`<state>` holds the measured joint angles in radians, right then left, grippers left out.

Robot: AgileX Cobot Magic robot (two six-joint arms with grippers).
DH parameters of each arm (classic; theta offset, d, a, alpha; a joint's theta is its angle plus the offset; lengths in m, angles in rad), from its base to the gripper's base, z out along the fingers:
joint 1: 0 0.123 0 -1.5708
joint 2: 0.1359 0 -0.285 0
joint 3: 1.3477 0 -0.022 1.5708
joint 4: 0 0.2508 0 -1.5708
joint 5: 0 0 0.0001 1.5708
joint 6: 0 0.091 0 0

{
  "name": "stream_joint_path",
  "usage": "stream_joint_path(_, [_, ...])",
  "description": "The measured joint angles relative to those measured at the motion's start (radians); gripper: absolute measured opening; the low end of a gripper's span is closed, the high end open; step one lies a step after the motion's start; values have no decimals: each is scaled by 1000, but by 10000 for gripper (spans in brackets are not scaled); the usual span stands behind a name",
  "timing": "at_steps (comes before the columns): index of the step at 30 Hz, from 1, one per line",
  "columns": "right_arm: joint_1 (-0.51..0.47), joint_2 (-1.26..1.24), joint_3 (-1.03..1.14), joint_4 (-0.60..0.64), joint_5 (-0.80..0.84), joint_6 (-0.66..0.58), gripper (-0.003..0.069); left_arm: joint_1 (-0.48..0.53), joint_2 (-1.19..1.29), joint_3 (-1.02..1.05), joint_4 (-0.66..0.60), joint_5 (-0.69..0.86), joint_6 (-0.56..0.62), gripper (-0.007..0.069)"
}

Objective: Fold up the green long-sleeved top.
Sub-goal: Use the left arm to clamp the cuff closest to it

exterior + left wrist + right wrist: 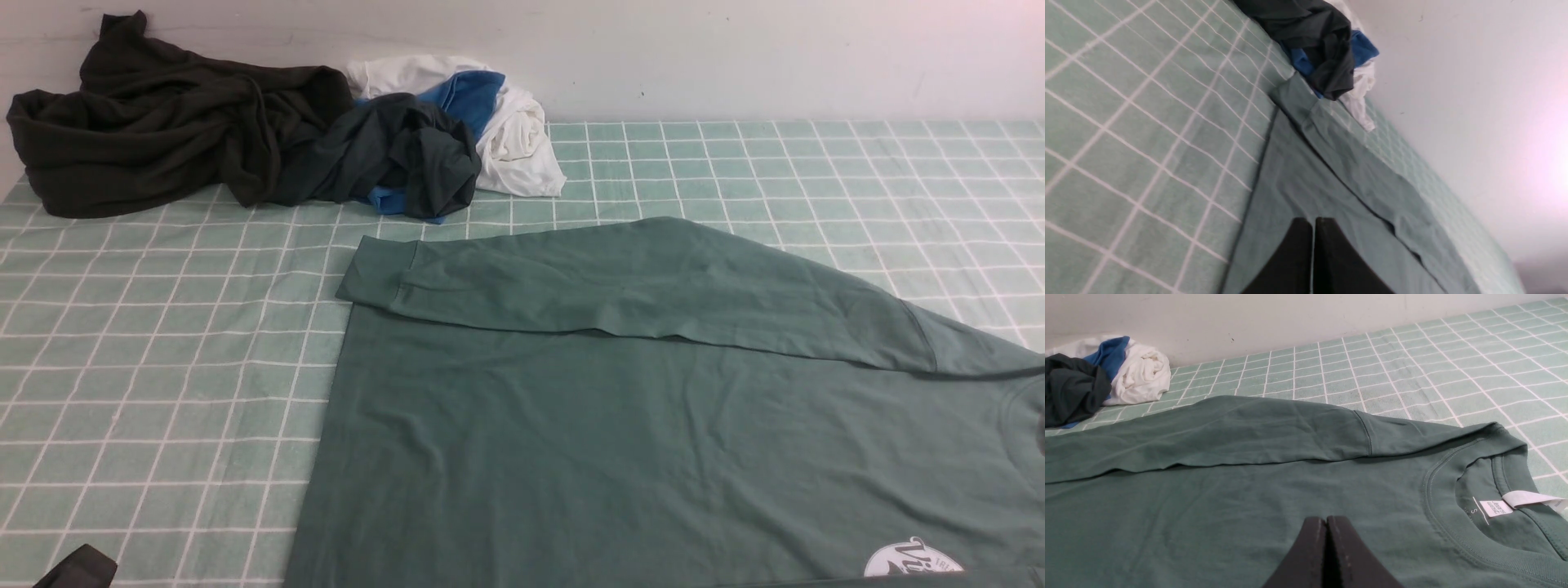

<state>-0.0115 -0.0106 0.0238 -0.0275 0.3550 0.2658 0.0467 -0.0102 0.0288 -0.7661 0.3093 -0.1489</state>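
Here the left jaws and the right jaws each sit pressed together, gripping nothing; the green long-sleeved top lies spread flat just ahead of and under the right jaws, to the right of the left ones

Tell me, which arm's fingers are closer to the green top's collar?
Right. The right fingers hang shut just beside the collar; the left fingers are over the bare tablecloth left of the hem end of the green top, far away.
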Motion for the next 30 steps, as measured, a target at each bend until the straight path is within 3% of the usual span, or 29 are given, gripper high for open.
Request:
stream_joint_path(8, [0,0,0,102,1,60,-13,0,0,0,-53,-8,42,-3])
stream_joint_path(13, [0,0,0,435,11,189,-13,0,0,-5,-59,-1,103,-3])
stream_joint_path(15, [0,0,1,573,20,227,-13,0,0,-35,-58,14,187,-3])
stream_joint_path(18, [0,0,0,673,21,245,-13,0,0,-105,-47,38,316,-3])
stream_joint_path(23, [0,0,0,670,9,249,-13,0,63,-204,18,95,459,-3])
stream_joint_path(25, [0,0,1,635,-1,241,-13,0,161,-281,105,156,489,-3])
stream_joint_path(30, [0,0,-20,592,14,72,-13,0,380,-489,320,362,496,-3])
